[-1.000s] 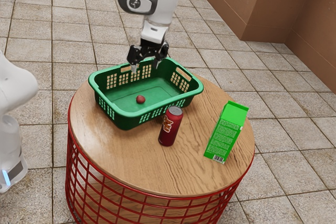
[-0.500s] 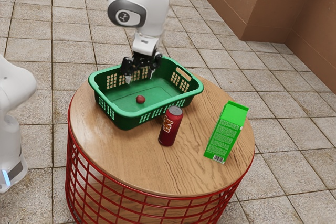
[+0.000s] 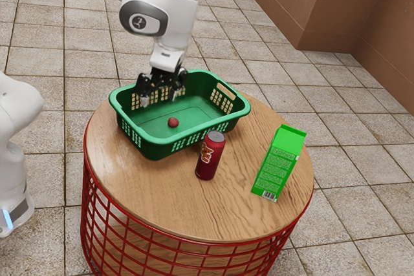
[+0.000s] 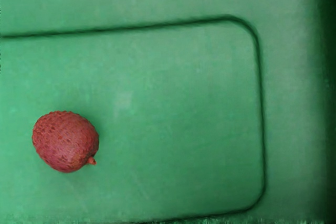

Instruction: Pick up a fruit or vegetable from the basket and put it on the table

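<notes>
My pincer (image 3: 159, 99) hangs over the green basket (image 3: 202, 138), fingertips down, its two fingers apart with nothing between them. The red, bumpy fruit (image 3: 173, 122) lies below, apart from me, on the basket's floor; I see its short stem and, around it, the dark rounded outline (image 4: 261, 103) marked in that floor. The basket sits toward one edge of the round wooden table (image 3: 145, 189). A red can (image 3: 208, 159) stands just beside its long side, and a green carton (image 3: 278, 165) stands near the table's edge at the exterior view's right.
</notes>
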